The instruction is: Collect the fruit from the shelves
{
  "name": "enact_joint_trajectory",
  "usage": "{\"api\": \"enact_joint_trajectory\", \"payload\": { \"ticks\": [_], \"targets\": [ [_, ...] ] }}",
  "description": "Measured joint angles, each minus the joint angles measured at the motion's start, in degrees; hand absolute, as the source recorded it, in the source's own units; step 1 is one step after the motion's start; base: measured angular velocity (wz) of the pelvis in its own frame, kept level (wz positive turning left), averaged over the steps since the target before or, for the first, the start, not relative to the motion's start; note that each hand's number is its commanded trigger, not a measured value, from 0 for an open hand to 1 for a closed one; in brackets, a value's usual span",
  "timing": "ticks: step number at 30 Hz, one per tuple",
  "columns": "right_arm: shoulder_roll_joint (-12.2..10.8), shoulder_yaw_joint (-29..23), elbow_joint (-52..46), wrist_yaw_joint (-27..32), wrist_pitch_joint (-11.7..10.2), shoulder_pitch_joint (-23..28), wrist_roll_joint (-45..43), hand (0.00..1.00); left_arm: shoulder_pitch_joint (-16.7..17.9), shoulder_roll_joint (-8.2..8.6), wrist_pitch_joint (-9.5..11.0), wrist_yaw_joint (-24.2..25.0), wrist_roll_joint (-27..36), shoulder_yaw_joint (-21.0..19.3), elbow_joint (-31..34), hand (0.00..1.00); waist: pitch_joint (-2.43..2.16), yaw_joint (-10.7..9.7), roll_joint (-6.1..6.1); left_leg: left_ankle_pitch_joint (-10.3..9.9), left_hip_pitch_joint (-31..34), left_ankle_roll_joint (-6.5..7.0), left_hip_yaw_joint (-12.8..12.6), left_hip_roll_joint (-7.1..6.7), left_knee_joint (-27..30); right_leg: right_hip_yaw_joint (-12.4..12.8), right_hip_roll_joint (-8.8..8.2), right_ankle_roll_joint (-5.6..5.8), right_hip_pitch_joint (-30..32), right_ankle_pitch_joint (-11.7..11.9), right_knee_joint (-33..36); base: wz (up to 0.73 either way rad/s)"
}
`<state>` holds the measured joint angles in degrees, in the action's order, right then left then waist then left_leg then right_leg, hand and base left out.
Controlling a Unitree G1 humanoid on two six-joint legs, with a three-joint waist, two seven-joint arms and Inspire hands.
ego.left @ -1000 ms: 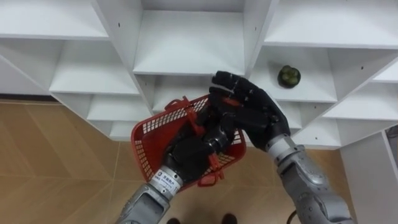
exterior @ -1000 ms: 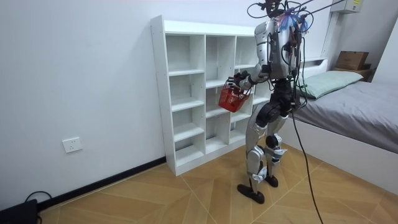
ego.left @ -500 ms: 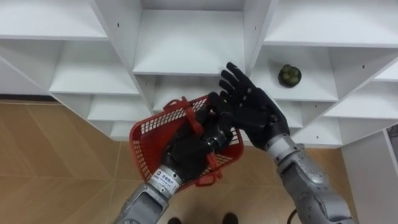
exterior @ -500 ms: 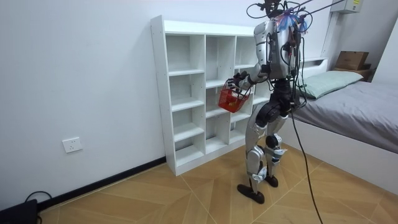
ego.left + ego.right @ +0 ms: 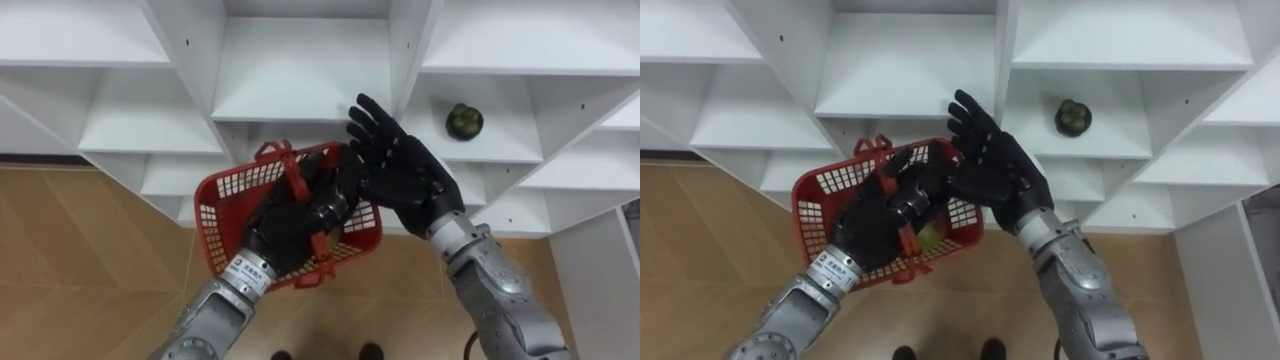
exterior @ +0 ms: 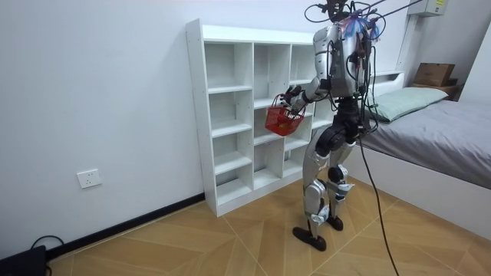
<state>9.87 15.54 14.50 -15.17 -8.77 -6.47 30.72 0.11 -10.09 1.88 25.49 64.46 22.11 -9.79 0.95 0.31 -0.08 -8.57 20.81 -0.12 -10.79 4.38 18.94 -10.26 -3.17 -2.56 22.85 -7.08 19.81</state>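
Basket (image 5: 225, 205) has shifted left since a second ago. Right hand (image 5: 400, 170) has lifted off it, fingers now spread wide, just over the basket's right rim. Left hand (image 5: 290, 225) is curled round the red handles, holding the basket up before the closet (image 5: 300, 70). Green fruit (image 5: 463, 121) sits on a shelf right of the right hand, apart from it, with the upright panel (image 5: 408, 50) between them. Pale-green bit (image 5: 928, 237) inside the basket, can't tell what.

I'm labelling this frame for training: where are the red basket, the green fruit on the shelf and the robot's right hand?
red basket (image 5: 222, 200), left eye view, on its left mesh wall.
green fruit (image 5: 463, 121), left eye view, on its middle.
right hand (image 5: 405, 175), left eye view, on the hand's middle.
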Motion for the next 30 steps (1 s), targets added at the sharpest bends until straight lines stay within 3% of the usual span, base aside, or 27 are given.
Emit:
{"api": "enact_joint_trajectory", "payload": {
  "ticks": [8, 14, 19, 23, 27, 30],
  "targets": [
    [0.5, 0.1, 0.0, 0.1, 0.1, 0.4, -0.1, 0.00, 0.5, -0.35, -0.3, 0.0, 0.0, 0.1, 0.0, 1.00, 0.08, 0.0, 0.42, -0.2, -0.4, -0.12, -0.1, -0.04, 0.4, 0.3, 0.11, -0.25, 0.0, -0.1, 0.8, 0.00],
    [1.6, -0.5, 0.8, 0.0, 1.4, 2.7, 0.0, 0.00, 3.6, -0.91, -0.8, 0.0, -1.3, -1.1, 0.0, 1.00, 0.11, -0.1, 0.33, -0.2, -3.1, -0.15, -1.2, -0.07, -0.8, 1.0, 0.21, -0.25, -1.9, -0.2, 0.7, -0.07],
    [1.9, -0.5, 0.8, 0.1, 1.6, 4.5, -0.9, 0.00, 4.8, -1.67, -1.2, 0.3, -6.4, -1.7, 0.0, 1.00, 0.24, -0.1, -0.38, -0.3, -5.0, -0.33, -1.7, -0.17, -1.3, 2.0, 0.43, -0.19, -2.9, -0.6, 0.7, -0.07],
    [1.9, -0.5, 0.8, 0.1, 1.7, 5.9, -1.6, 0.00, 6.3, -1.96, -1.1, 0.4, -6.7, -1.7, 0.0, 1.00, 0.20, -0.3, -0.87, -0.5, -6.6, -0.61, -1.7, -0.04, -1.6, 2.1, 0.76, -0.19, -4.9, -0.6, -0.3, -0.03],
    [1.8, -0.8, 0.2, 0.2, 2.1, 6.4, -1.5, 0.00, 7.9, -1.95, -1.1, 0.4, -6.7, -1.6, 0.0, 1.00, 0.12, -1.9, -1.28, -0.8, -7.4, -0.64, -1.9, 0.01, -1.7, 2.1, 0.85, -0.14, -5.9, -0.6, -0.7, -0.01],
    [2.5, -1.1, -2.4, 1.2, 2.1, 9.6, -1.5, 0.00, 8.9, -2.05, -1.1, 0.4, -6.6, -1.6, 0.0, 1.00, 0.05, -2.1, -1.36, -1.3, -9.0, -0.85, -1.9, 0.28, -1.6, 2.2, 1.29, -0.08, -7.8, -0.6, -1.7, -0.06]
  ]
}}
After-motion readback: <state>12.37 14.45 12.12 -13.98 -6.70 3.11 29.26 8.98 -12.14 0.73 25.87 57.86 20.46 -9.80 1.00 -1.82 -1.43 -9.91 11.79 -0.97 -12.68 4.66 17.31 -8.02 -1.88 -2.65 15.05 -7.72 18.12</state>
